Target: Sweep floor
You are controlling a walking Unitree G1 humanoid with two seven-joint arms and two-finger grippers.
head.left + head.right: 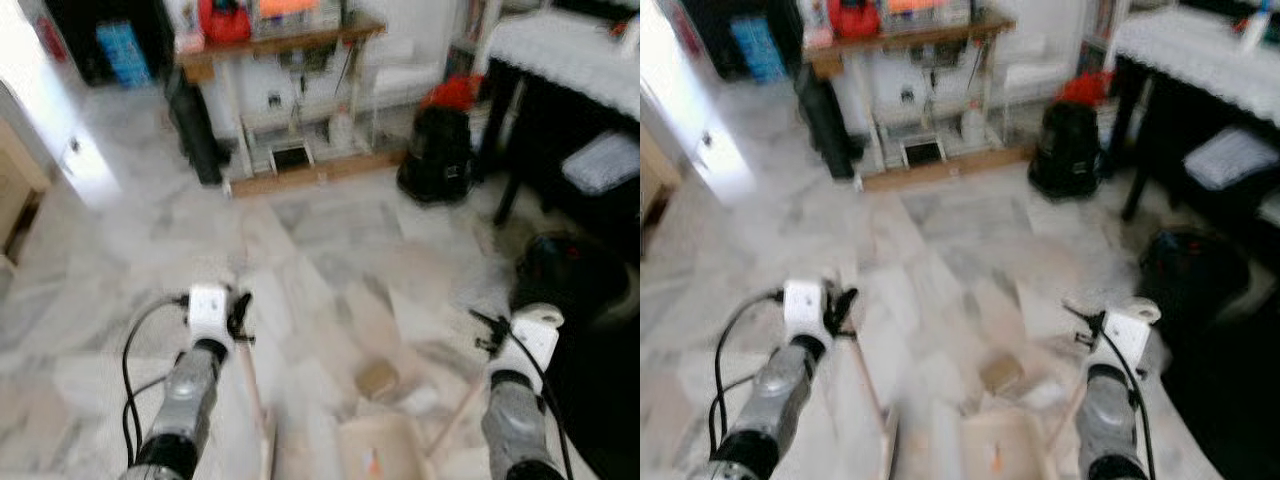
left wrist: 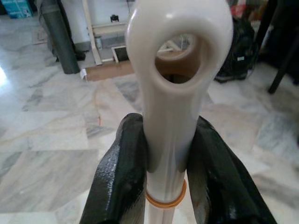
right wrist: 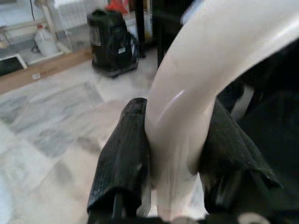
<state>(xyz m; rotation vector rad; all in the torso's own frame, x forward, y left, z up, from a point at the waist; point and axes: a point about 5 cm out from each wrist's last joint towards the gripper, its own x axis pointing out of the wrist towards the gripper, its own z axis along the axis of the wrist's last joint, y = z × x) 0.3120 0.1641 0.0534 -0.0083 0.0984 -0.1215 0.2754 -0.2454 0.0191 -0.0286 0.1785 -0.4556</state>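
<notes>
The left gripper (image 2: 169, 163) is clamped on the cream broom handle (image 2: 175, 93), both black fingers (image 2: 119, 177) pressing its neck just below the hanging loop; in the head views the broom shaft (image 1: 252, 385) slants down toward the cream dustpan (image 1: 380, 448). The right gripper (image 3: 175, 158) pinches the dustpan handle (image 3: 201, 79), which runs down to the dustpan. Both silver arms reach forward over the marble floor (image 1: 330, 230), with brown debris (image 1: 377, 378) just beyond the dustpan
</notes>
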